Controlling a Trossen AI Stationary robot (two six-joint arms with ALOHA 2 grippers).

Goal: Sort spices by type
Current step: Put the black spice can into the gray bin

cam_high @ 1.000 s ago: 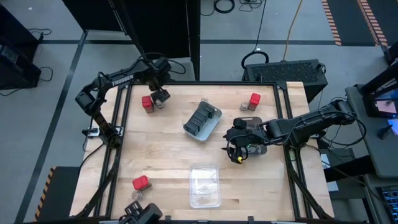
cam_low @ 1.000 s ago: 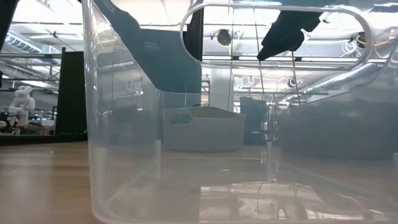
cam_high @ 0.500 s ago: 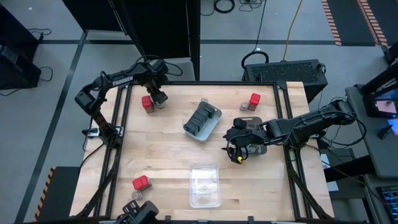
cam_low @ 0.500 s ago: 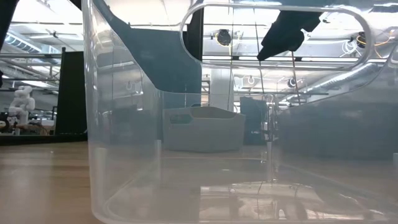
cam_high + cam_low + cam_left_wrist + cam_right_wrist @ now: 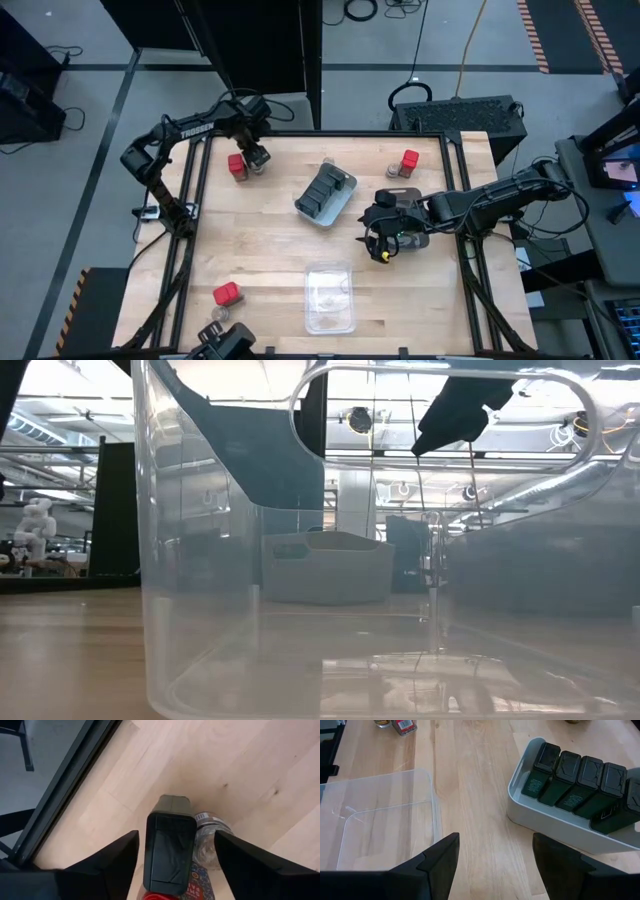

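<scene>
At the table's far left corner a black spice block (image 5: pixel 169 847) stands upright beside a small round jar (image 5: pixel 209 822) and a red block (image 5: pixel 236 166). My left gripper (image 5: pixel 175 835) (image 5: pixel 257 152) points down over them, open, one finger on each side of the black block and the jar. My right gripper (image 5: pixel 495 840) (image 5: pixel 383 232) hangs open right of the centre, over bare wood. A grey tray (image 5: pixel 325 195) in mid-table holds several dark blocks (image 5: pixel 570 785) upright in a row. My left gripper comes from above with its fingers (image 5: pixel 120 855) astride the black block and the jar. A narrow gap shows between one finger and the block. Whether the other finger touches the jar (image 5: pixel 212 832), I cannot tell.
A clear tray (image 5: pixel 329 298) sits at the near edge and fills the low view (image 5: pixel 300 610). A red block (image 5: pixel 410 160) and a jar (image 5: pixel 394 171) stand at the far right. Another red block (image 5: pixel 226 293) and jar (image 5: pixel 220 315) stand near left.
My left gripper has come down a little over the group at the far left corner. The right arm has kept still.
</scene>
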